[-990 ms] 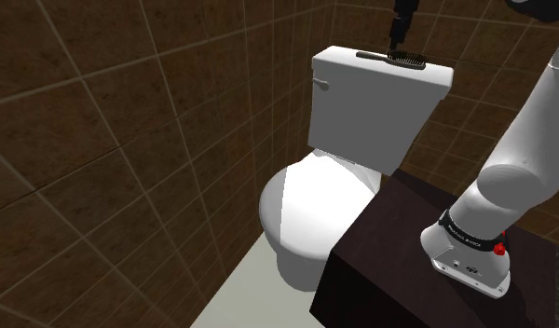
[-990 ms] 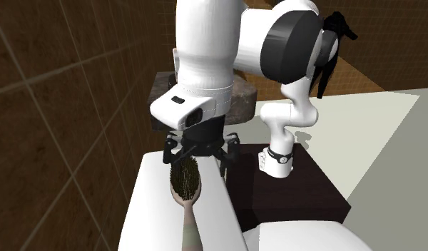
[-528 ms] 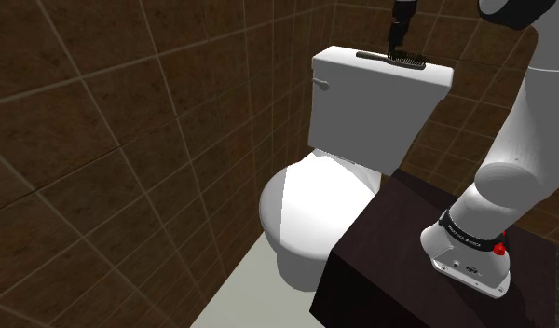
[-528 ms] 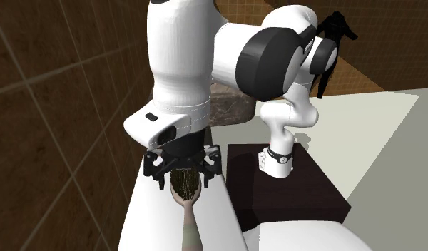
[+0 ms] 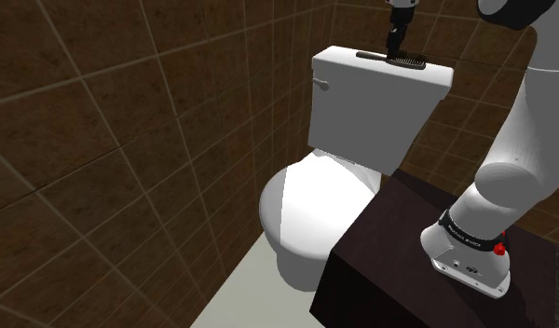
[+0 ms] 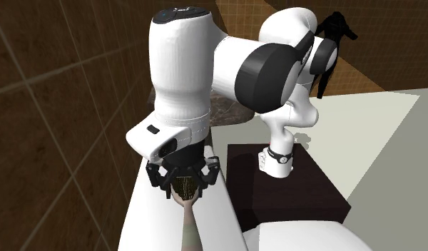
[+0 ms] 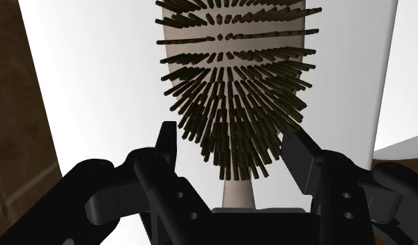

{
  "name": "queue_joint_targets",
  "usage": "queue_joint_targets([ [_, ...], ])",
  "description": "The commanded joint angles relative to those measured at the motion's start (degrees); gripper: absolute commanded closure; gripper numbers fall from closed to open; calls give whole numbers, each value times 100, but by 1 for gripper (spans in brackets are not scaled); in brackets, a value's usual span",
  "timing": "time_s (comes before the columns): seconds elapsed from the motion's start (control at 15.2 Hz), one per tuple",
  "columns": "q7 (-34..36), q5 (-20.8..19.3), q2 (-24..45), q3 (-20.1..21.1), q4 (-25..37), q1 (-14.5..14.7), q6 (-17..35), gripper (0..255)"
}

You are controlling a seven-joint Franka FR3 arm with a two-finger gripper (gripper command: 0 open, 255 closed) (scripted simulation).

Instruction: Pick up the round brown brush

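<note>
My gripper gapes open, empty, astride the brush. I'd sink lower, keep centred, then squeeze.

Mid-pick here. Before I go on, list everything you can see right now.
brush: one, tan head with dark bristles, lying on the tank lid
toilet tank: one, white, against the wall
toilet bowl: one, white, below the tank
walls: brown tiles, behind and beside the toilet
floor: pale, beside the stand
stand: one, dark box, next to the bowl
arm: one, white with dark joints, over the tank
gripper: one, black, open, fingers either side of the brush head
</note>
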Motion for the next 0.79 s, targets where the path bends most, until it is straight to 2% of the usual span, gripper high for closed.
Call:
queue_joint_targets([
  [0.0, 1, 0, 4, 0, -4, -1, 3, 255],
  [0.33, 1, -9, -16, -2, -26, 3, 7, 255],
  [0.73, -41, 13, 28, -15, 495, -38, -471, 255],
])
